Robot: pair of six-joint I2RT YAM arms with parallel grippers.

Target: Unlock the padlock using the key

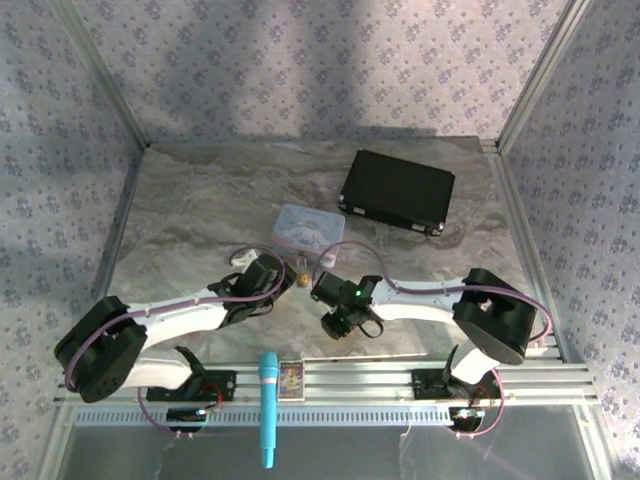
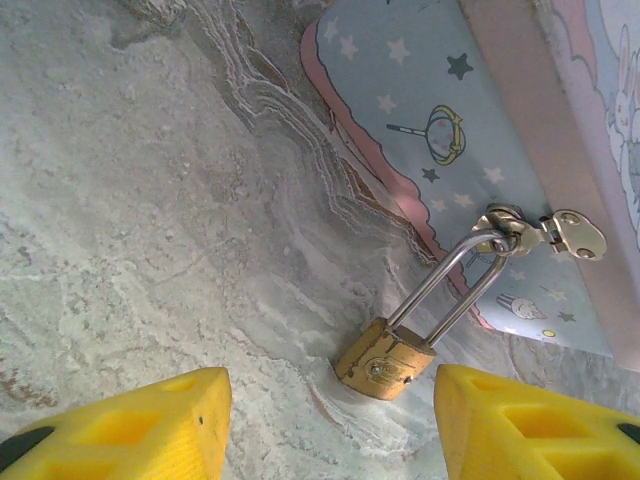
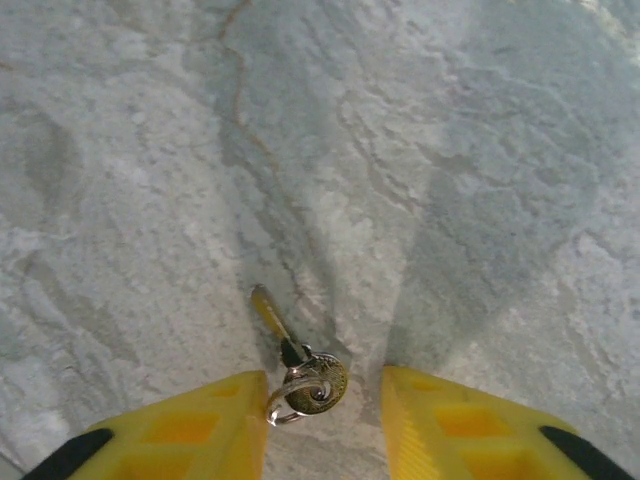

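Since the padlock [image 2: 385, 362] is a small, hard brass block on a smooth steel loop [image 2: 445, 280], it should be light but slippery, best pinched across its flat sides. It lies on the marbled table [image 2: 120, 200], hooked through the clasp [image 2: 560, 232] of the star-printed tin [image 2: 400, 90], just ahead of the left gripper [image 2: 330, 425], whose jaws stand half apart and empty. The right gripper [image 3: 323, 415] straddles the round head of the thin key [image 3: 290, 345], jaws parted, not yet clamped.
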